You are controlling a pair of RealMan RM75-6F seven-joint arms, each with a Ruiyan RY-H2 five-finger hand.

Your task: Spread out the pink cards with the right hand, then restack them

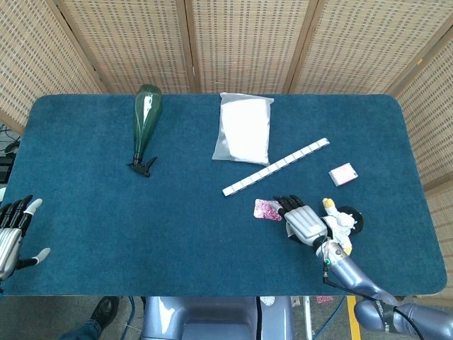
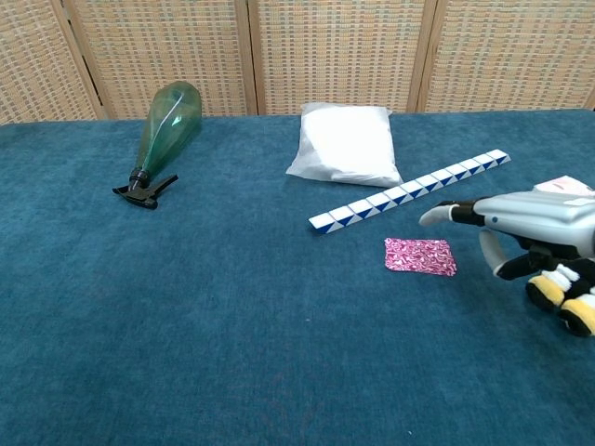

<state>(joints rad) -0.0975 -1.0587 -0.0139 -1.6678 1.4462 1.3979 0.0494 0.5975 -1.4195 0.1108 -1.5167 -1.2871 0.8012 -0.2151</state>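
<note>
The pink patterned cards (image 1: pixel 267 208) (image 2: pixel 420 256) lie in one flat stack on the blue table, right of centre. My right hand (image 1: pixel 300 219) (image 2: pixel 521 226) hovers just right of the stack with its fingers spread, holding nothing; in the head view its fingertips cover the stack's right edge. In the chest view the hand is above and beside the cards, apart from them. My left hand (image 1: pixel 13 234) rests open at the table's left front edge, far from the cards.
A blue-and-white snake puzzle (image 1: pixel 275 167) (image 2: pixel 409 190) lies just behind the cards. A plush toy (image 1: pixel 341 222) (image 2: pixel 567 297) sits under my right forearm. A small pink box (image 1: pixel 342 173), a white bag (image 1: pixel 243 129) and a green spray bottle (image 1: pixel 145 117) lie further back.
</note>
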